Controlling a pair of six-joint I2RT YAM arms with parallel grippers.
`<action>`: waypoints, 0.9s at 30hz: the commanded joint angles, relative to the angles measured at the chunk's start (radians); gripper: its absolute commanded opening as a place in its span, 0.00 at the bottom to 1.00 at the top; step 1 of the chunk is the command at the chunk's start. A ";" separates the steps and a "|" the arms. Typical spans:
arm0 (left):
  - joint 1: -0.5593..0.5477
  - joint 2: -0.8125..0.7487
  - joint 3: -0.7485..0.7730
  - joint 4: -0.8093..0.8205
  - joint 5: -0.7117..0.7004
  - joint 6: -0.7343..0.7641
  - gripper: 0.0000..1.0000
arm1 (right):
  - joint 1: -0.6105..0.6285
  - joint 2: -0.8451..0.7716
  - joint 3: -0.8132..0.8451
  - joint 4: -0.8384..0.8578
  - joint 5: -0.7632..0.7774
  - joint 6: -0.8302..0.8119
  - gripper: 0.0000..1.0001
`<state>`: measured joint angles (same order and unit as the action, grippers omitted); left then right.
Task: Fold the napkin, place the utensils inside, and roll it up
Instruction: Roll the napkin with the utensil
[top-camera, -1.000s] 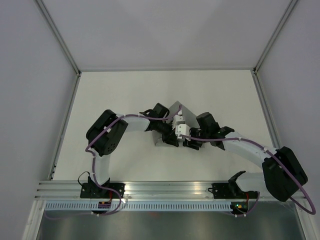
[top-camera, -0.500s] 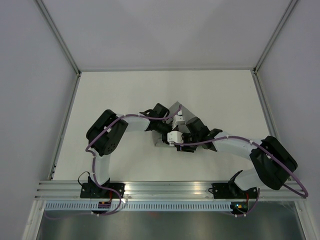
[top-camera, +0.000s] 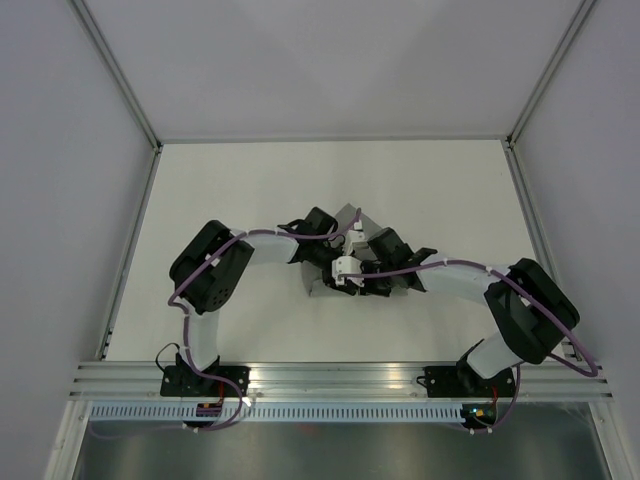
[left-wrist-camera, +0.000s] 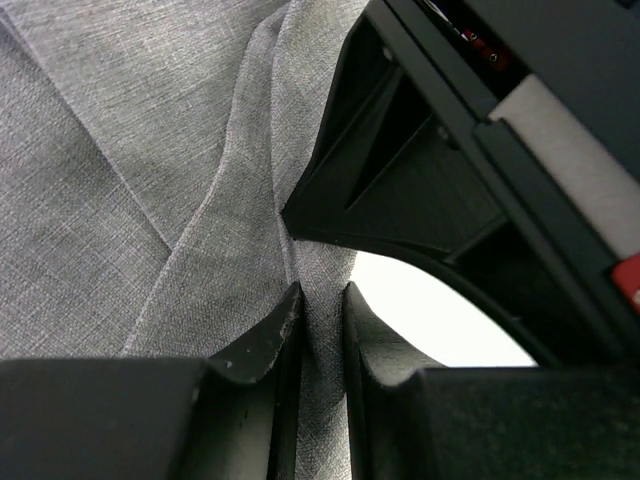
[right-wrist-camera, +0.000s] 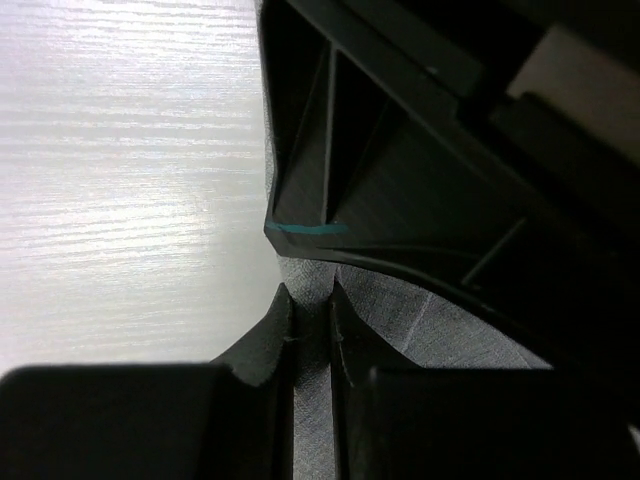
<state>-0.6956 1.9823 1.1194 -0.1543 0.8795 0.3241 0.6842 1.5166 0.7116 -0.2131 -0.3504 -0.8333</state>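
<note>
The grey napkin (top-camera: 350, 214) lies bunched mid-table, mostly covered by both grippers. My left gripper (top-camera: 334, 256) is shut on a raised fold of the napkin (left-wrist-camera: 150, 200); in the left wrist view the cloth runs straight between the left gripper's (left-wrist-camera: 320, 305) fingers. My right gripper (top-camera: 357, 278) sits tight against the left one and is shut on an edge of the napkin (right-wrist-camera: 450, 335); the cloth fills the narrow gap of the right gripper (right-wrist-camera: 312, 305) in the right wrist view. The utensils are out of view.
The white table (top-camera: 250, 190) stretches all round the cloth. Metal rails (top-camera: 130, 250) border it left and right, with grey walls behind. The other gripper's black body (left-wrist-camera: 480, 170) crowds each wrist view.
My right arm has swung left, up against the left gripper, and its jaws have gone from open to shut on the napkin. The left gripper has kept its hold and place.
</note>
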 joint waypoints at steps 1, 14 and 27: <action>0.014 -0.022 -0.033 -0.034 -0.066 -0.081 0.19 | -0.044 0.057 0.072 -0.124 -0.105 -0.016 0.06; 0.057 -0.145 -0.179 0.309 -0.253 -0.300 0.27 | -0.140 0.195 0.235 -0.402 -0.262 -0.101 0.02; 0.068 -0.217 -0.248 0.412 -0.467 -0.343 0.51 | -0.141 0.211 0.221 -0.387 -0.236 -0.102 0.01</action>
<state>-0.6594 1.8256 0.8906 0.1669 0.6090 -0.0399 0.5629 1.6993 0.9417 -0.4427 -0.5789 -0.9787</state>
